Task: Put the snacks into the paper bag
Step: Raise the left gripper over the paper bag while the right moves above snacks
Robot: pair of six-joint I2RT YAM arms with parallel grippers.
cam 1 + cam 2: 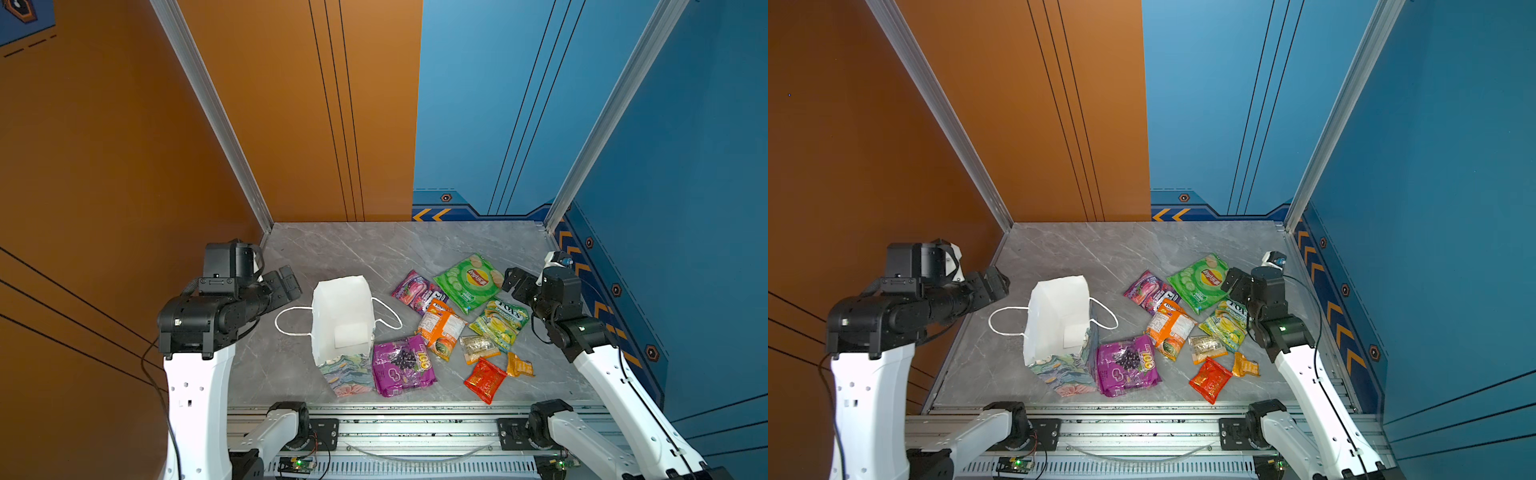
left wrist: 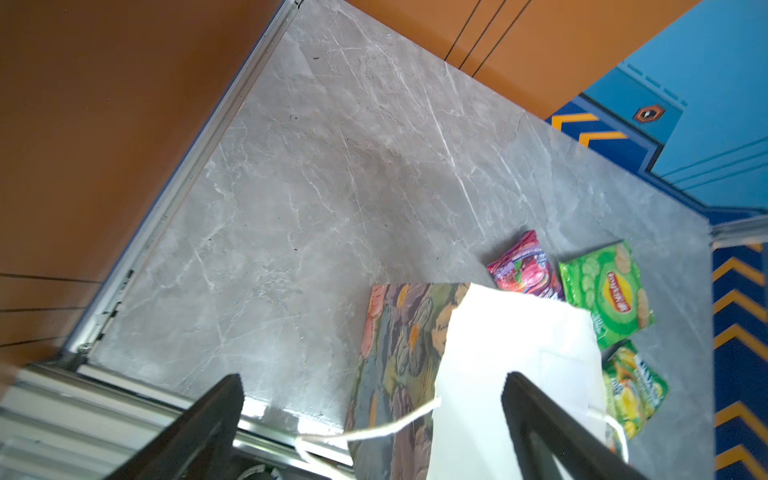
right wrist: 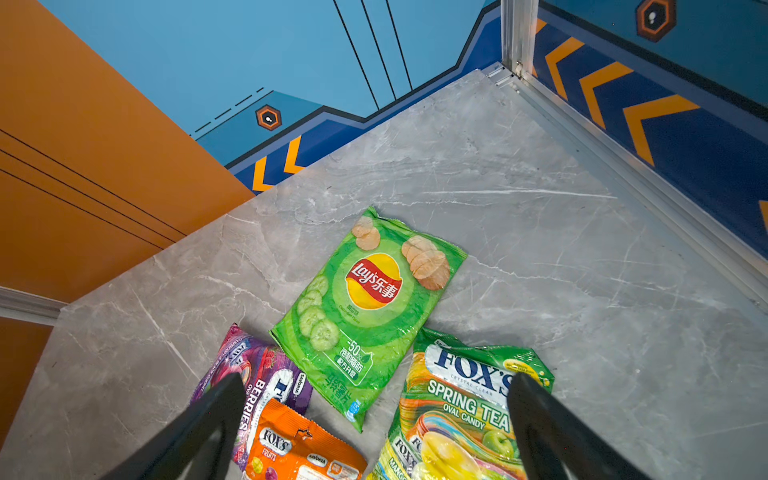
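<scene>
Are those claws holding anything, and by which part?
Nothing is held. The left gripper stands open beside the floral paper bag; the right gripper stands open near the crinkly snack packets.

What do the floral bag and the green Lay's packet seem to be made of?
Tall floral-print bag: probably matte paper; crisp folds, plain white inside. Large green Lay's packet: likely glossy plastic film; fine wrinkles with bright highlights.

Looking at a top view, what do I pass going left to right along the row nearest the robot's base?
In a top view: paper bag → purple grape packet → red packet → small orange packet.
</scene>
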